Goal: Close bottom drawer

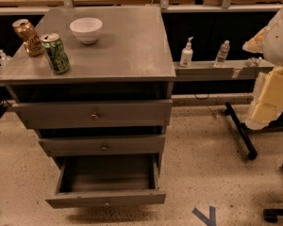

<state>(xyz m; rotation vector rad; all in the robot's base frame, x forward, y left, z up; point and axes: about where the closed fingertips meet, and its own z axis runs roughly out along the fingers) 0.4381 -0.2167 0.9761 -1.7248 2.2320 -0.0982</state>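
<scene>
The grey wooden cabinet (108,60) stands in the middle of the camera view. Its bottom drawer (106,198) is pulled far out towards me, and its inside (108,173) looks empty. A small round knob (107,203) sits on its slim front panel. The middle drawer (104,145) and the top drawer (94,113) sit slightly out from the frame. My gripper is in view. A white rounded shape (278,32) at the right edge may be part of my arm.
On the cabinet top stand a white bowl (86,29), a green can (55,53) and an orange-brown can (28,36). A pump bottle (186,53) and a water bottle (221,54) stand on a ledge behind. A black-legged stand (240,131) is at the right.
</scene>
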